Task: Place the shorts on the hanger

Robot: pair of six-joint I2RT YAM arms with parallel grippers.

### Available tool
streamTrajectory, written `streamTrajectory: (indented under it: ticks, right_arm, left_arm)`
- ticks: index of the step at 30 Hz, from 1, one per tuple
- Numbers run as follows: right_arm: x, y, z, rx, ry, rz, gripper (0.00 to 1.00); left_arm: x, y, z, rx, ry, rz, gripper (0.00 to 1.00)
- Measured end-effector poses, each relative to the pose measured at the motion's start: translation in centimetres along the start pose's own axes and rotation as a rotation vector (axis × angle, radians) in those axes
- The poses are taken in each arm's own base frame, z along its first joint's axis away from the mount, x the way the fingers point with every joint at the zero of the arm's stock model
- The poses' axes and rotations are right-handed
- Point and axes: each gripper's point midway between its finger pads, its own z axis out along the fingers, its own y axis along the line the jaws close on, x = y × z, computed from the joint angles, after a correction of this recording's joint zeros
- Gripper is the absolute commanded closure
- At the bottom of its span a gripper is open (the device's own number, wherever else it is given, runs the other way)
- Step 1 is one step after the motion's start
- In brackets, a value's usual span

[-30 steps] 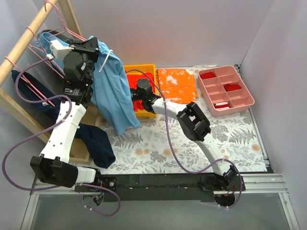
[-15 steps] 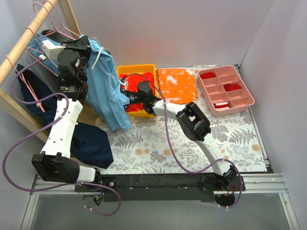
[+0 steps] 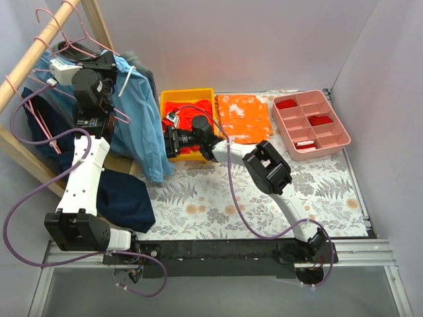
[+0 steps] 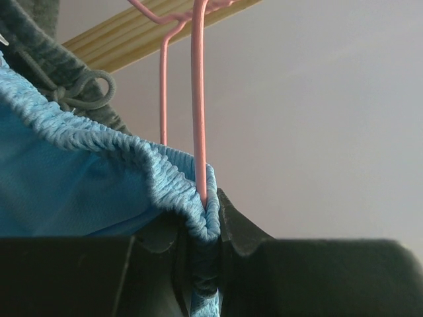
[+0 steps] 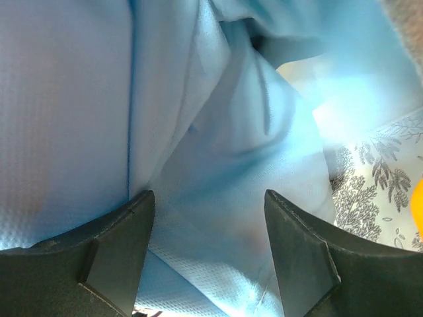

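Note:
The sky-blue shorts (image 3: 142, 129) hang from my left gripper (image 3: 99, 66), high at the left by the wooden rail (image 3: 30, 63). In the left wrist view the left gripper (image 4: 205, 228) is shut on the elastic waistband (image 4: 99, 142) together with a wire of the pink hanger (image 4: 198, 99). The hanger (image 3: 82, 47) hooks over the rail. My right gripper (image 3: 170, 137) is open beside the hanging leg. In the right wrist view its jaws (image 5: 208, 221) stand wide apart with blue fabric (image 5: 198, 132) filling the space ahead, not pinched.
Dark grey drawstring shorts (image 4: 46, 53) hang behind the blue ones. Other pink hangers (image 3: 39, 122) and a navy garment (image 3: 125, 195) hang at the left. A yellow bin (image 3: 188, 98), folded orange shorts (image 3: 246, 115) and a pink compartment tray (image 3: 310, 125) sit at the back.
My left gripper has carried the shorts left toward the rail. My right gripper has moved down slightly beside the hanging leg.

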Motion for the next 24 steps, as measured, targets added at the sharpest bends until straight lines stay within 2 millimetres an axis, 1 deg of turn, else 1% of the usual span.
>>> streamTrajectory:
  ticks: [5,9,12,15,16,20,21,22,24]
  right_arm:
    - [0.3,0.6,-0.4,0.000,0.000,-0.002,0.26]
    - [0.9,0.9,-1.1,0.020,-0.006,-0.008,0.26]
    - [1.5,0.8,-2.2,0.079,-0.018,-0.004,0.25]
    - [2.0,0.8,-3.4,0.165,-0.035,-0.017,0.24]
    - [2.0,0.9,-3.9,0.197,-0.050,-0.031,0.24]
    - [3.1,1.5,-6.6,0.314,-0.090,-0.064,0.23]
    - [3.4,1.7,-7.2,0.338,-0.096,-0.075,0.23]
    - [3.6,1.9,-7.8,0.361,-0.106,-0.087,0.23]
    - [3.8,2.1,-8.7,0.398,-0.117,-0.106,0.22]
  left_arm:
    - [0.6,1.5,0.1,-0.026,0.020,0.004,1.00]
    - [0.4,2.6,0.2,-0.045,0.026,0.014,1.00]
    - [0.3,3.2,0.3,-0.055,0.028,0.024,1.00]
    - [0.2,3.4,0.3,-0.055,0.033,0.026,1.00]
    - [0.3,3.4,0.3,-0.054,0.035,0.025,1.00]
    - [0.3,3.6,0.2,-0.055,0.043,0.026,1.00]
    - [0.4,3.7,0.1,-0.055,0.048,0.026,0.96]
    - [0.4,3.7,0.1,-0.055,0.049,0.027,0.88]
    - [0.5,3.7,0.0,-0.054,0.059,0.028,0.79]
